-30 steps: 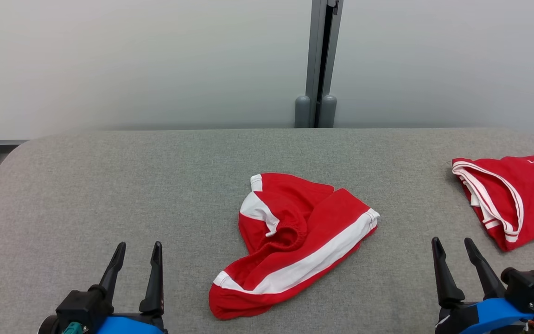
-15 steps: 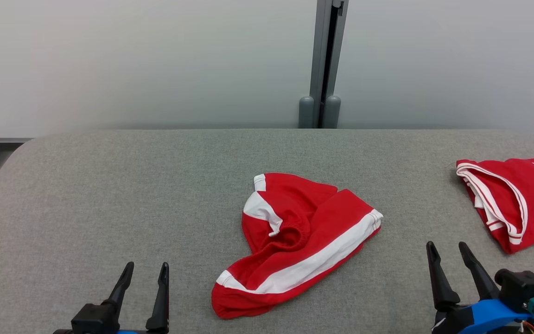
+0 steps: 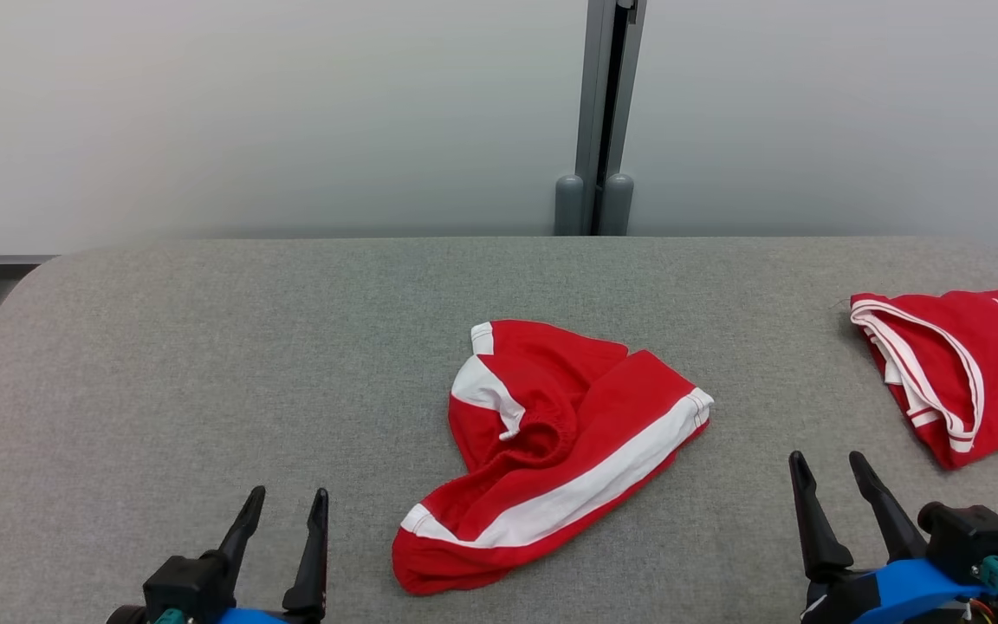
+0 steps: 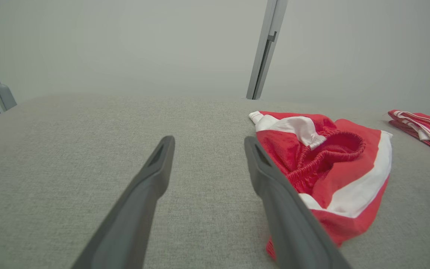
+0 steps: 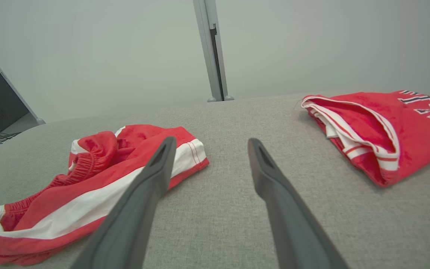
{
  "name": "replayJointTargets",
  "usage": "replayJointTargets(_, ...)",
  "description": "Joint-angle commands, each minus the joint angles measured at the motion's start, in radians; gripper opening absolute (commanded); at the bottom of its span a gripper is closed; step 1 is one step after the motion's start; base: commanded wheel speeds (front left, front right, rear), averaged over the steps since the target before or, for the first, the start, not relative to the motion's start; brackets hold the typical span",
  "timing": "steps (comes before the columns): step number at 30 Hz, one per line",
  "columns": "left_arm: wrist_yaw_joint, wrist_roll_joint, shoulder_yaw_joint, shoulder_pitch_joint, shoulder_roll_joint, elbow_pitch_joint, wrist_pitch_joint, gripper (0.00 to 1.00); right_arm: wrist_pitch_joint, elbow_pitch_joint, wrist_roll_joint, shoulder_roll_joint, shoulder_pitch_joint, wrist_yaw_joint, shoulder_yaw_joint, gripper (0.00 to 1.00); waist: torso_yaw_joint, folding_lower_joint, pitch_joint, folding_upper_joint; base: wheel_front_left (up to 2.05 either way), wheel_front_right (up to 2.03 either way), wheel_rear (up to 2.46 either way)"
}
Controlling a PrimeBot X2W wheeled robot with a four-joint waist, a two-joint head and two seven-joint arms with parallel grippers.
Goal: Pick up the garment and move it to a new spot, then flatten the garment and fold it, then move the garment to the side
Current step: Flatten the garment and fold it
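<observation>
- The crumpled red shorts [image 3: 551, 451] are lying in the middle of the grey table [image 3: 204, 347], somewhat closer to its near edge than to its far edge. They are probably the garment to handle, since the red jersey [image 3: 958, 373] is sitting folded at the right edge.
- The left gripper [image 3: 288, 494] is hovering at the near edge, left of the shorts, with its jaws spread wide and carrying nothing.
- The right gripper [image 3: 826, 458] is hovering at the near edge between the shorts and the jersey, equally wide and empty.
- The pick-up is not yet begun, so the approach is what is counting here. Each arm should be coming in low from its own side and aiming at a raised fold, not at flat cloth.
- The gathered waistband [image 3: 542, 429] is standing up as a ridge and is offering the surest bite.
- The hem by the white stripe [image 3: 577, 494] is lying flatter and is risking a pinch of table cover.
- The right arm is working near the jersey, so it should be keeping toward the table's middle.
</observation>
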Motion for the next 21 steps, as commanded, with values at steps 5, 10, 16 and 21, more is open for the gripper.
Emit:
replayJointTargets(5,-0.063,-0.026,-0.036,-0.076,0.01,0.018,0.087,1.0,0.002,-0.008,0.001,-0.003,-0.007,0.0,0.005,1.0,0.0,0.0,0.015,0.0,0.0,0.0,0.0)
replayJointTargets(10,-0.129,-0.167,-0.074,-0.16,0.022,0.037,0.247,1.0,0.0,-0.01,0.002,-0.003,-0.022,0.0,0.021,1.0,-0.012,0.0,0.038,0.0,0.0,0.0,0.0)
replayJointTargets(16,-0.14,-0.539,-0.099,-0.253,0.093,-0.011,0.572,1.0,0.001,-0.011,0.01,-0.003,-0.04,0.0,0.045,1.0,-0.038,0.0,0.065,0.0,0.0,0.0,0.0)
replayJointTargets(21,-0.125,-0.762,-0.058,-0.302,0.149,0.017,0.815,1.0,0.003,-0.008,0.0,-0.003,-0.075,0.0,0.071,1.0,-0.068,0.0,0.085,0.0,0.0,0.0,0.0)
